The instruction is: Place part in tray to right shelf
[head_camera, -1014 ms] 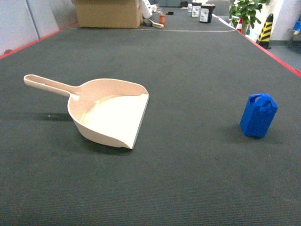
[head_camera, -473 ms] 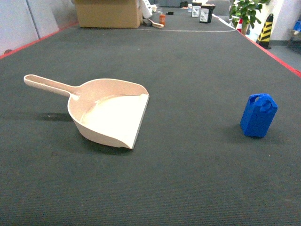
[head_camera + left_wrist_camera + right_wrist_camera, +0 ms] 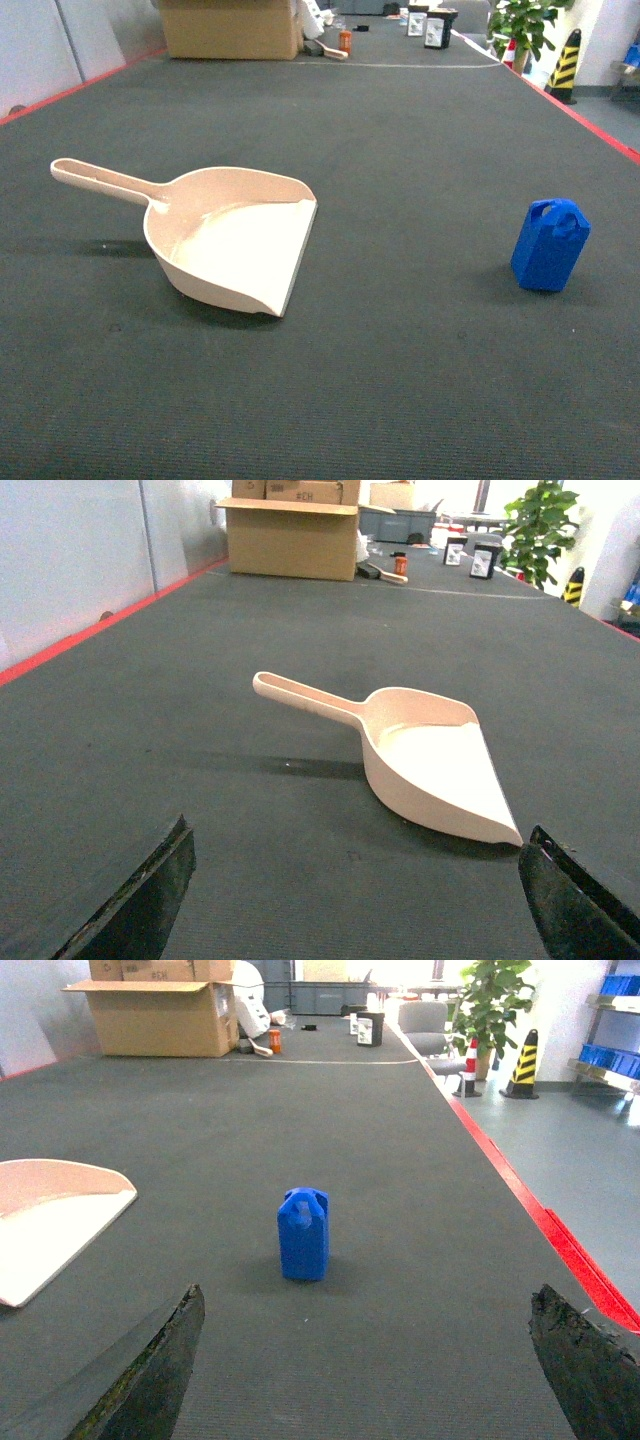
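Observation:
The cream dustpan-shaped tray (image 3: 230,240) lies on the dark mat at the left, handle pointing back-left and wide lip facing right. The small blue part (image 3: 550,245) stands upright on the mat at the right, well apart from the tray. Neither gripper shows in the head view. In the left wrist view my left gripper (image 3: 358,830) is open, with the tray (image 3: 430,770) just ahead of it. My right gripper (image 3: 368,1295) is open too, and the part (image 3: 303,1234) stands a short way ahead, slightly left of centre. The tray's lip (image 3: 40,1220) shows at the left.
A cardboard box (image 3: 230,28) and small items stand at the mat's far end. Red tape (image 3: 545,1230) edges the mat on the right. A plant (image 3: 487,1005) and striped cone (image 3: 524,1055) stand beyond it. A far rack with blue crates (image 3: 618,1030) may be the right shelf.

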### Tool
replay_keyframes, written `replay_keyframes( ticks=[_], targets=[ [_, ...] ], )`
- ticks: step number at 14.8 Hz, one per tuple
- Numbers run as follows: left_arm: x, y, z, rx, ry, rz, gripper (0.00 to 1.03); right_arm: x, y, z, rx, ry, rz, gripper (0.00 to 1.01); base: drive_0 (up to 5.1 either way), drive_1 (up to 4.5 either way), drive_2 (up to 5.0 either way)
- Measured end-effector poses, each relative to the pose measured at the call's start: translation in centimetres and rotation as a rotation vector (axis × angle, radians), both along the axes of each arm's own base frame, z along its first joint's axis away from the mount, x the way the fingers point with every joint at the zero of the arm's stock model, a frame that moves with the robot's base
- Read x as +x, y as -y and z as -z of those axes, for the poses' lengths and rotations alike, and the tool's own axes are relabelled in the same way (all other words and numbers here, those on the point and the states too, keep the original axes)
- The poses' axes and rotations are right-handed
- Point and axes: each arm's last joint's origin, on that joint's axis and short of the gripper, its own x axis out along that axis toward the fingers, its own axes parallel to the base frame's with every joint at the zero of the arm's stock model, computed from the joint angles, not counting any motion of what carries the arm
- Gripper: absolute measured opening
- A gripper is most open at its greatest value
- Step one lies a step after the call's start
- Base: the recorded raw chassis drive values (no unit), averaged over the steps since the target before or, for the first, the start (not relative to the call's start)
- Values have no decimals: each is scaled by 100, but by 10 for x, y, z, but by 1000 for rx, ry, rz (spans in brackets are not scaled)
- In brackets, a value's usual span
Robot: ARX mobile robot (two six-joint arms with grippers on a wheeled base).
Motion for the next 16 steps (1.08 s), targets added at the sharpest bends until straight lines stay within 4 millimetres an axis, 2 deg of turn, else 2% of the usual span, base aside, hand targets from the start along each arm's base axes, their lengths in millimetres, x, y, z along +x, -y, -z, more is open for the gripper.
replay_keyframes(
  ticks=[16],
  targets=[
    [0, 0, 0, 0, 0, 0, 98, 0, 0, 0, 0, 0, 0, 98, 0, 0, 0]
  ],
)
